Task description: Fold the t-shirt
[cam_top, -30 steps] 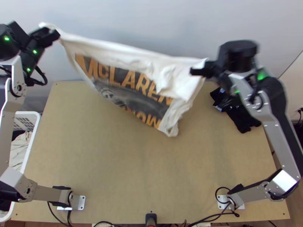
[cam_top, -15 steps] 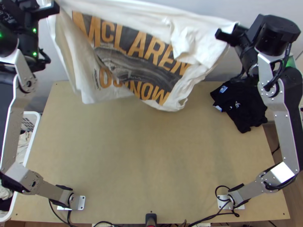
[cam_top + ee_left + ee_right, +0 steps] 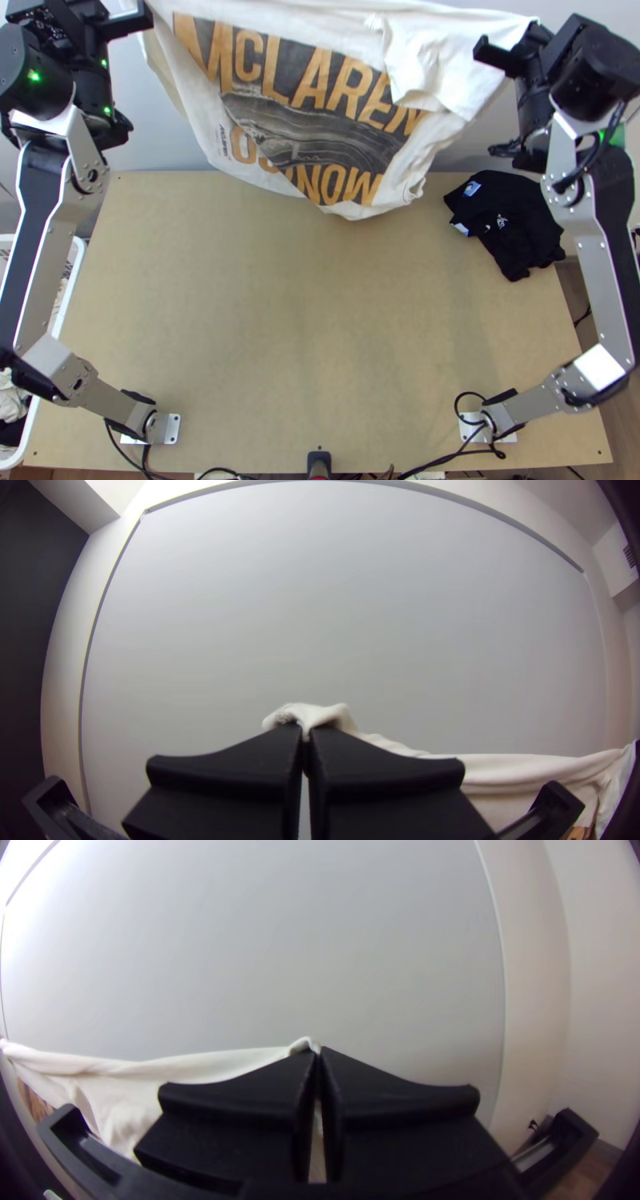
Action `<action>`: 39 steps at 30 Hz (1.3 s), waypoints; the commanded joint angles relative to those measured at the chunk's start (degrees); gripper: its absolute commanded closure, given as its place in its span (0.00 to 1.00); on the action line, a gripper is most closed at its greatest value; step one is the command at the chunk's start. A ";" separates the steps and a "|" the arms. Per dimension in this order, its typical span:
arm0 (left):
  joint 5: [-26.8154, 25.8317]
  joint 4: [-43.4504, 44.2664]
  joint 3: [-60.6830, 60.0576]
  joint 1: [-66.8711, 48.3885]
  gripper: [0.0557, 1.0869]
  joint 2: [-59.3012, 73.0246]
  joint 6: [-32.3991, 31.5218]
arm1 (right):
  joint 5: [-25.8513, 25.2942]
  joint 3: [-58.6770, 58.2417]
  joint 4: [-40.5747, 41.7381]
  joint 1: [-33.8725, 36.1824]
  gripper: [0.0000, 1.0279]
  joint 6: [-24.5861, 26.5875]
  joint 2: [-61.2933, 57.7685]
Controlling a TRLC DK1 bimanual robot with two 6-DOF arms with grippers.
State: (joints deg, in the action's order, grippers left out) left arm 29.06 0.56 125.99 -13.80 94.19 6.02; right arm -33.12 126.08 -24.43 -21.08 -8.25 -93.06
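In the top view the left gripper (image 3: 132, 20) and the right gripper (image 3: 508, 60) are raised beyond the table's far edge. Between them hangs the white t-shirt (image 3: 444, 76), its dark and orange print facing the camera and its lower edge gathered in loose folds. In the left wrist view, my left gripper (image 3: 307, 747) is shut on a bunched bit of the shirt's upper edge (image 3: 507, 767). My right gripper (image 3: 318, 1070) pinches another part of that edge in the right wrist view, where the shirt (image 3: 167, 1070) stretches away from the fingers.
A black folded garment (image 3: 508, 220) lies at the far right of the wooden table (image 3: 304, 336). Beside the table's left edge stands a white basket (image 3: 70, 280) with cloth in it. Behind the table rises a pale wall (image 3: 347, 613).
Both arms have lifted the t-shirt; it spread and swung up off the table. Over the last half second both grippers shifted a little to the right, the cloth with them.
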 commanded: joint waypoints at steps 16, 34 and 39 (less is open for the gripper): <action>-25.72 -33.25 -40.04 3.96 0.96 -30.12 -15.16 | 17.39 -33.27 -26.02 -6.34 0.98 -14.51 22.66; -38.20 -71.92 -65.35 -7.20 0.96 -62.46 -16.22 | 40.95 -53.04 -46.94 -8.80 0.97 -18.12 39.44; -41.63 -80.19 -72.03 -7.55 0.96 -67.56 -14.28 | 45.69 -57.70 -50.19 -10.21 0.98 -16.01 40.85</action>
State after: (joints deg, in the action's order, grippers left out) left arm -8.32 -68.84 62.41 -19.59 34.68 -9.63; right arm 5.58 74.54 -69.76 -29.63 -26.15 -55.24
